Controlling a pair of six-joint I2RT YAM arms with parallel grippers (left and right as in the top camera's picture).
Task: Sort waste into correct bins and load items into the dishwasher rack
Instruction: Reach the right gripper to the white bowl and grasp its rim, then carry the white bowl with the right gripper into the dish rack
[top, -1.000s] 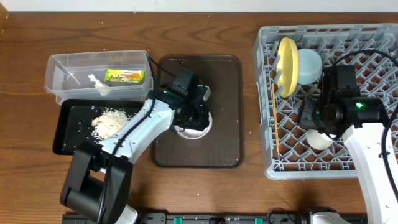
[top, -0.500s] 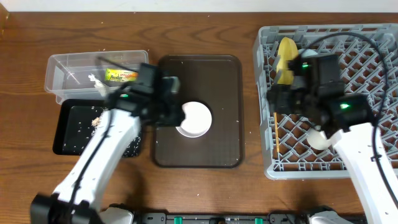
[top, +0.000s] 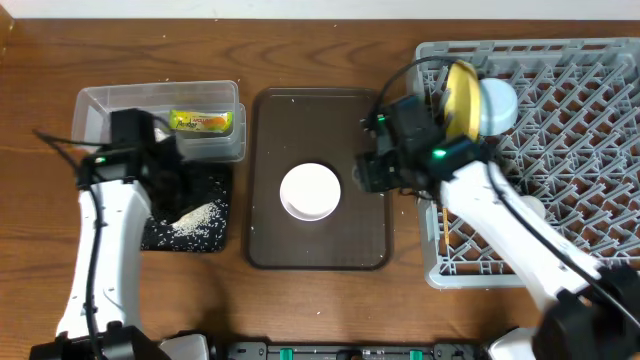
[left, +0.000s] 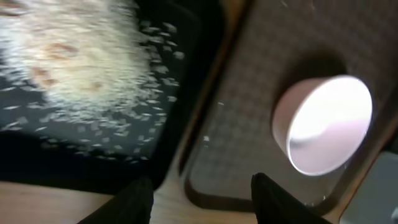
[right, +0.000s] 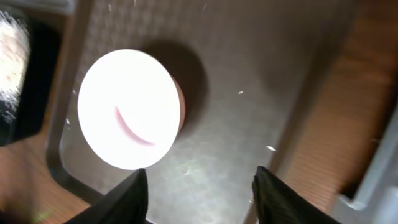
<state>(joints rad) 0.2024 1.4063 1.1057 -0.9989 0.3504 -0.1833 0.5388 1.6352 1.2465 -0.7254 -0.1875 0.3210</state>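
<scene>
Currently both grippers are empty.

1. Left gripper (left: 202, 186): fingers apart, nothing between them. From overhead, this arm's end is above the right part of the black tray (top: 222, 190), just in front of the clear tub (top: 100, 115).
2. Right gripper (right: 200, 180): fingers apart, nothing held. It is above the right edge of the brown serving tray (top: 270, 130), between the white bowl (top: 310, 191) and the dishwasher rack (top: 580, 130).
3. White bowl: upright, mouth up, alone near the middle of the brown serving tray. It is clear of both grippers.
4. Waste: the wrapper (top: 201, 122) lies inside the clear tub, towards its right end. The rice crumbs (top: 197, 216) sit as a loose heap in the black tray, with stray grains scattered round it. A few pale specks also show on the brown serving tray.
5. Bins: the clear tub is directly behind the black tray, and their edges meet. Both are left of the brown serving tray on the wooden surface (top: 300, 300).
6. Rack contents: the yellow plate (top: 461, 92) stands on edge among the pegs at the rear left corner. The light blue bowl (top: 499, 100) is just beside it on the right; whether they touch cannot be told. The chopsticks (top: 441, 232) lie along the rack's left side, partly hidden under the right arm.
</scene>
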